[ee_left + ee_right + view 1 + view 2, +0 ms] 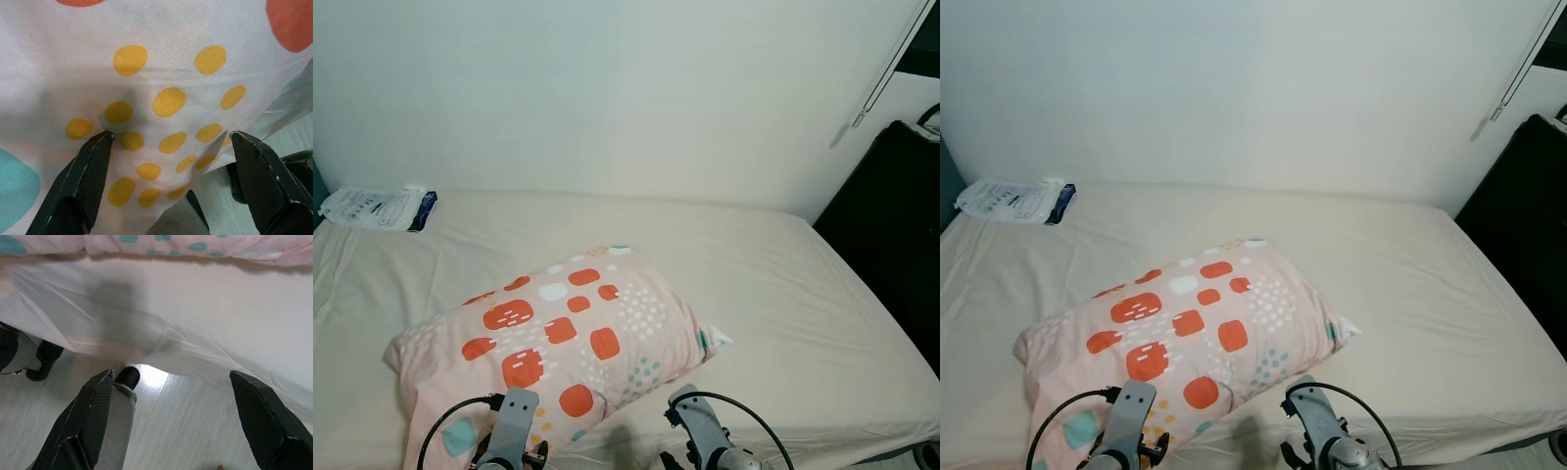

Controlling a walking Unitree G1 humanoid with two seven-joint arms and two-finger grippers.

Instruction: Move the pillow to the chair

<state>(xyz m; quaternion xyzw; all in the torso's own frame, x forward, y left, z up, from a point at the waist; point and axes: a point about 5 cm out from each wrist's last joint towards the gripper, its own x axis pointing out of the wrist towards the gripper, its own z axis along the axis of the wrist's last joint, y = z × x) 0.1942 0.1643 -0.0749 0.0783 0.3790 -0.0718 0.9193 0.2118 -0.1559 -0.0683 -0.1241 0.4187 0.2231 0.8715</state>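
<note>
pillow (558, 343) on bed (783, 294), near corner cut off | left gripper (168, 139) spread wide over pillow, holding nothing | right gripper (168, 382) spread wide over bed edge, empty

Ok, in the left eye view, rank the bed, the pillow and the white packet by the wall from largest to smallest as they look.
1. Bed: spans nearly the full width of the view.
2. Pillow: covers a good part of the bed's near side.
3. White packet: smallest, though it lies farthest from the camera, which shrinks it somewhat.
</note>
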